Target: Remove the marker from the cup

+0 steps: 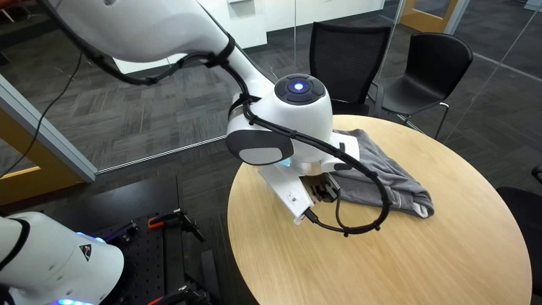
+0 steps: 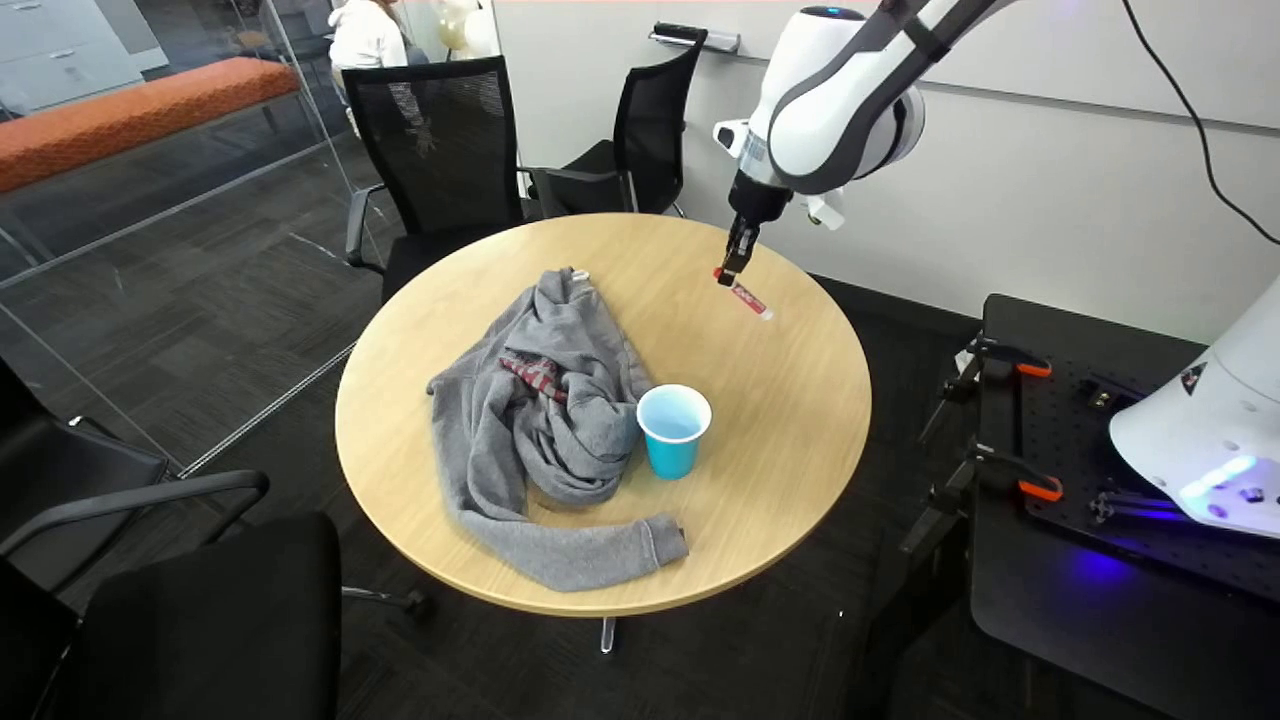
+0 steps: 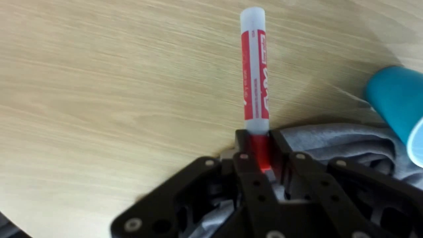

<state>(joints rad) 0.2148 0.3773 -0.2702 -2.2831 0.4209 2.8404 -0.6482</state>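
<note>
The marker is red and white with a red cap, held between my gripper's two fingers at the cap end. It also shows tilted below the gripper in an exterior view, apart from the cup and seemingly above the table. The light-blue cup stands upright on the table, with no marker visible in it. The cup is at the right edge of the wrist view. Only a sliver of blue shows behind the arm in an exterior view, where the marker is mostly hidden by the gripper.
A crumpled grey cloth lies on the round wooden table, right beside the cup. It also shows in the other views. Black chairs stand around the table. A black robot stand is beside it.
</note>
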